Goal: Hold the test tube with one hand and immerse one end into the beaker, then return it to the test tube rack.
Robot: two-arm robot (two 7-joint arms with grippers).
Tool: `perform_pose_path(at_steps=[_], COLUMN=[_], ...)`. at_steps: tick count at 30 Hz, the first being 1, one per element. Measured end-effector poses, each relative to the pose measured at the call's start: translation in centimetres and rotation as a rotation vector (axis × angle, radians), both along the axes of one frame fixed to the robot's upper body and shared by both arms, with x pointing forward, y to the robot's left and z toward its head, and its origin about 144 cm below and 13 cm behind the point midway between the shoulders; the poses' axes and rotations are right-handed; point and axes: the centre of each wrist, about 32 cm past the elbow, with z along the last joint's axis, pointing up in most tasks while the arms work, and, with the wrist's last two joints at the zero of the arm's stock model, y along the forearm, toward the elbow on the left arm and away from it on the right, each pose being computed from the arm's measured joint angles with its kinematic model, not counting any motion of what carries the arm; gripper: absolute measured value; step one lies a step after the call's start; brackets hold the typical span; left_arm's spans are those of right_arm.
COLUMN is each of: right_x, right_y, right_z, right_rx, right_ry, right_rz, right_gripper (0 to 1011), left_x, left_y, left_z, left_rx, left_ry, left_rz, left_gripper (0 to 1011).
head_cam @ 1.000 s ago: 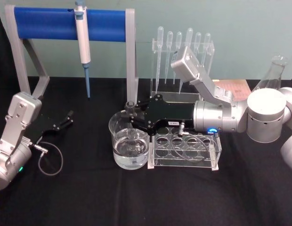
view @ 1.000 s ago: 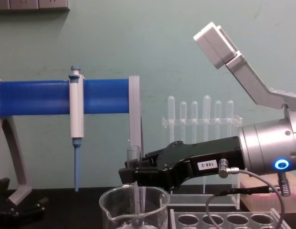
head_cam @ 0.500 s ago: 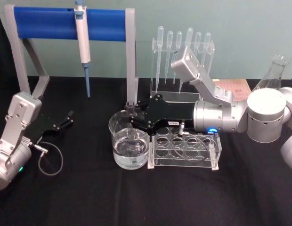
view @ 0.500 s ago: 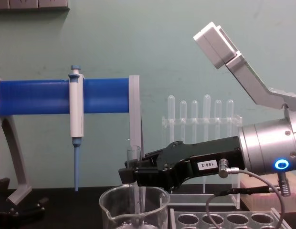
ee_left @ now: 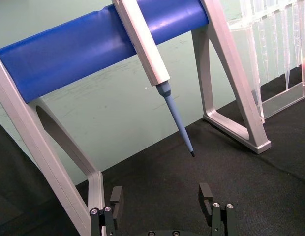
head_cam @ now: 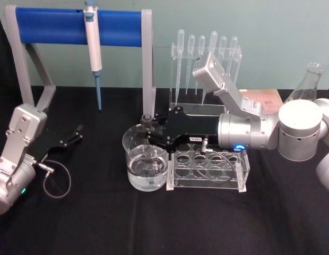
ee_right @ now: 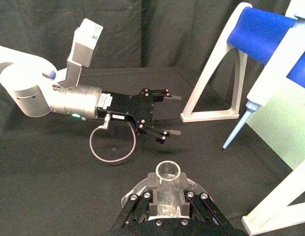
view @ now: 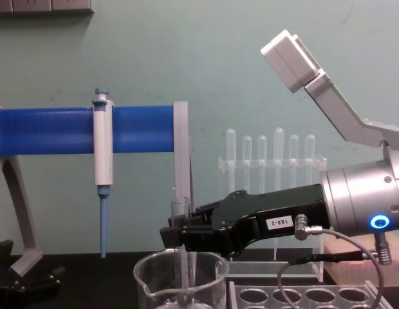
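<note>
Your right hand (head_cam: 149, 132) pinched the test tube (view: 180, 209) just under its rim, upright, lower end down in the beaker (head_cam: 131, 159), probably wetted. Thin glass: light, slippery, breakable; it wanted a gentle, high hold. Your left hand (head_cam: 75, 134) lay spread on the bench (head_cam: 101, 223).

Chest view: bottom edge cuts off the beaker (view: 154, 283) base and rack (view: 275, 295). The tube's (view: 180, 209) lower end cannot be made out.

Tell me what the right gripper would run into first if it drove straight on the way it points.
Likely the beaker: the right gripper holds the test tube dipped inside, so the tube would strike its far wall first. Farther on lies the open left gripper, depth unclear.
</note>
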Motion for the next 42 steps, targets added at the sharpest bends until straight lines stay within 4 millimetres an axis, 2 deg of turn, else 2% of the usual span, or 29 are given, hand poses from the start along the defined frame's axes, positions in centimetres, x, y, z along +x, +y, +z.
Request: perform_pose_path(at_steps=[42], right_x=[0.0], right_y=[0.0], right_z=[0.0], right_rx=[0.0], right_ry=[0.0], right_rz=[0.0], right_gripper=[238], left_x=[0.0], left_y=[0.0], left_z=[0.0], left_rx=[0.0], left_ry=[0.0], left_rz=[0.0], left_gripper=[1000])
